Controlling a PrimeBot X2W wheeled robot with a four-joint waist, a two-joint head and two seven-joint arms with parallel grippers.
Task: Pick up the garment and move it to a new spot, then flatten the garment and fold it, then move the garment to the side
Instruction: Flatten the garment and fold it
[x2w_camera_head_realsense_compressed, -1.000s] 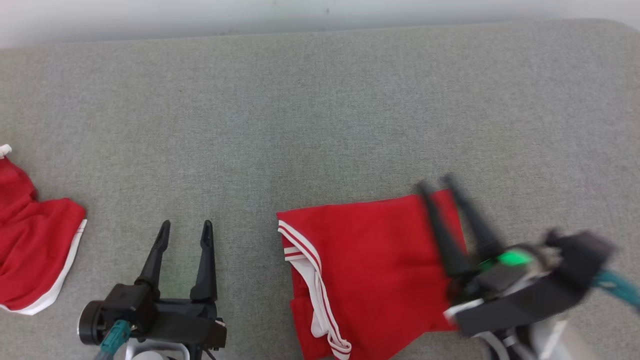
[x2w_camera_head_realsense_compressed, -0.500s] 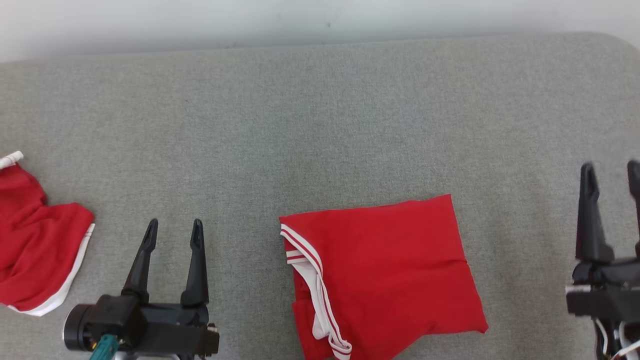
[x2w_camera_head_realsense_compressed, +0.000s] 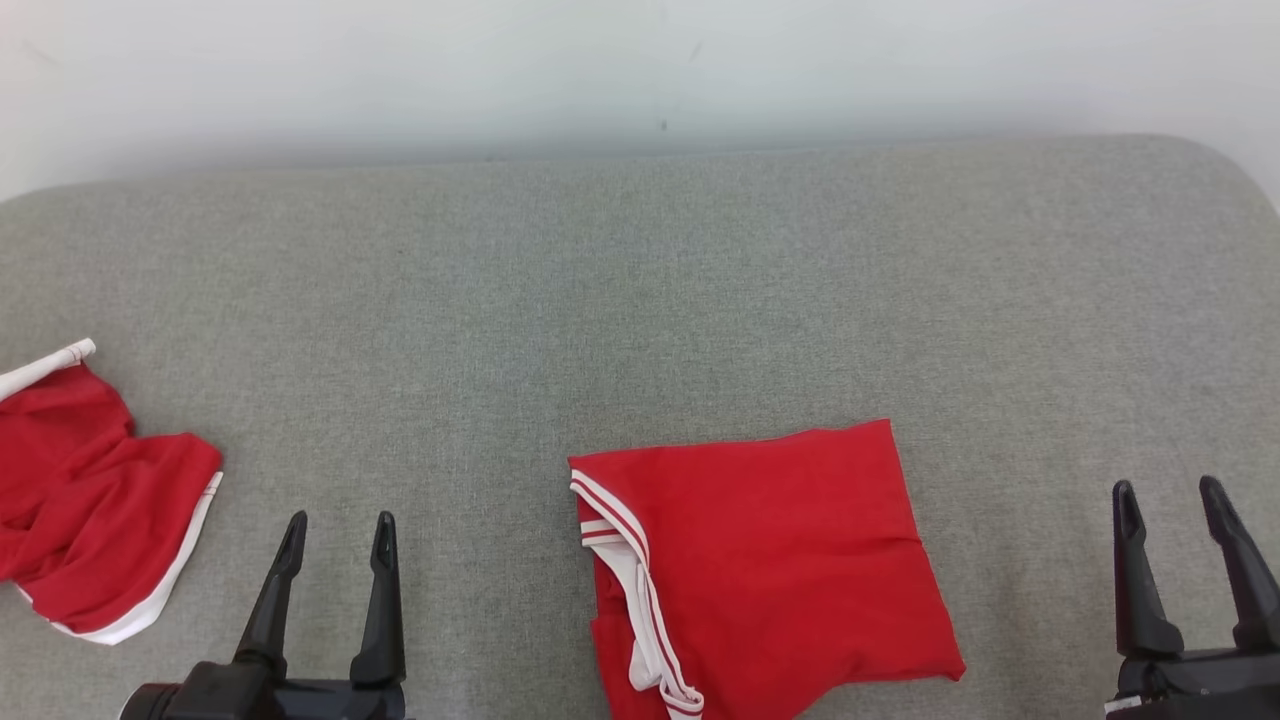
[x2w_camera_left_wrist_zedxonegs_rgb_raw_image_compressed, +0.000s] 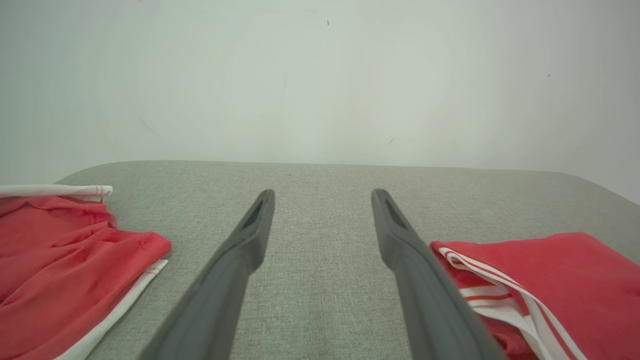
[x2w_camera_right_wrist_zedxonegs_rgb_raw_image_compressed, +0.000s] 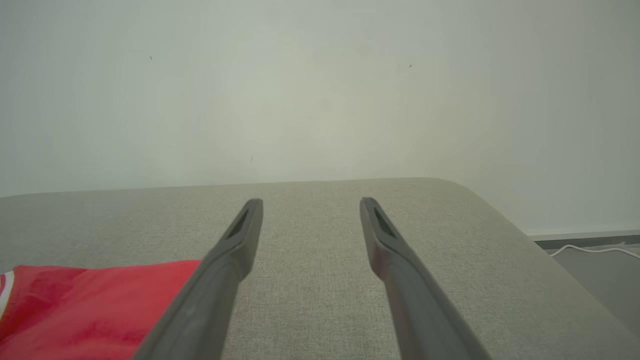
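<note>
Dark fingers stand spread wide on both of your grippers, and nothing sits between either pair. Your left gripper (x2w_camera_head_realsense_compressed: 340, 525) is at the front edge of the grey padded surface (x2w_camera_head_realsense_compressed: 640, 300), left of centre, with its fingers pointing toward the far edge. In its wrist view, bare grey weave shows in the gap. Your right gripper (x2w_camera_head_realsense_compressed: 1168, 490) is at the front edge near the right-hand corner, just as wide and just as empty.

Between the two lies the folded garment (x2w_camera_head_realsense_compressed: 760, 560) — nearer the right gripper but touching neither. It is red, a rough rectangle lying flat, and its near end runs off the bottom of the head view. A striped trim (x2w_camera_head_realsense_compressed: 625, 540) in white and red runs down the side facing your left gripper. In the left wrist view that trim shows just past the right-hand finger, while the head view shows open surface between them.

Farther out, a second red garment (x2w_camera_head_realsense_compressed: 90, 500) with a white hem lies crumpled at the left edge, apart from your left gripper. A pale wall (x2w_camera_head_realsense_compressed: 600, 70) rises behind the far edge. In the right wrist view the surface rounds off at its far right corner, and beyond it a white cable (x2w_camera_right_wrist_zedxonegs_rgb_raw_image_compressed: 590, 249) lies on the floor (x2w_camera_right_wrist_zedxonegs_rgb_raw_image_compressed: 600, 285).
</note>
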